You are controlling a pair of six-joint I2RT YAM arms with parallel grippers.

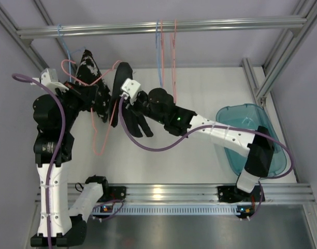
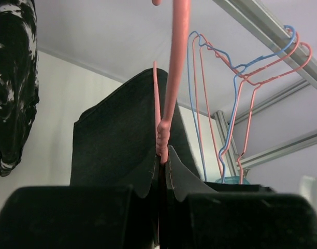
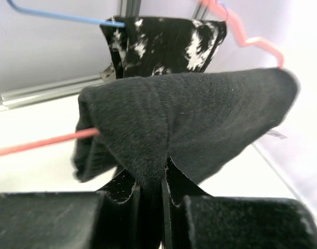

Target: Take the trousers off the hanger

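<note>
desk (image 1: 200,93): white | tub (image 1: 240,106): teal, see-through, on desk at 3 o'clock | rail (image 1: 200,24): silver metal, spanning 12 o'clock | spare hangers (image 1: 159,52): blue and pink wire, hooked on rail, 12 o'clock

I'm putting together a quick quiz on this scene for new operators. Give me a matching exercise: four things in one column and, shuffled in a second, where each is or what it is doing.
Things:
1. left gripper
2. right gripper
3. teal bin
4. spare hangers

Places or states:
a. stands at the right side of the table
b. shut on the pink hanger
c. hang bare from the overhead rail
d. shut on the plain black trousers

Pairs: 1-b, 2-d, 3-a, 4-c
</note>
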